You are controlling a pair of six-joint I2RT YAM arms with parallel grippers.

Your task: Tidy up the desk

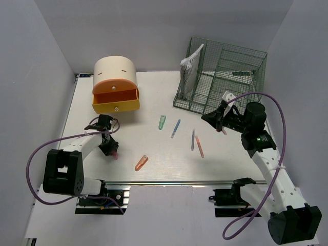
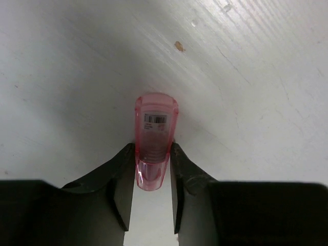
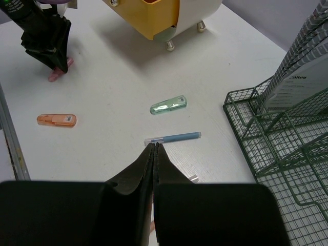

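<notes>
Your left gripper (image 2: pixel 152 149) is clamped on one pink marker (image 2: pixel 156 123) at the near left of the desk (image 1: pixel 154 100), the big white top in front of both arms. Your right gripper (image 3: pixel 154 146) is pinched tight closed beside the one green wire rack (image 1: pixel 254 66), far right. Two more markers lie loose, an orange marker (image 1: pixel 141 163) and a green marker (image 1: pixel 162 122), plus four pens: a blue pen (image 1: pixel 176 128), a grey-blue pen (image 1: pixel 192 139), an orange-red pen and a pink pen (image 1: pixel 199 147).

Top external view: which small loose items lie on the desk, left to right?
pink highlighter, held in the left gripper → orange highlighter → green highlighter → light-blue pen → darker blue pen → orange-red pen → pink pen
</notes>
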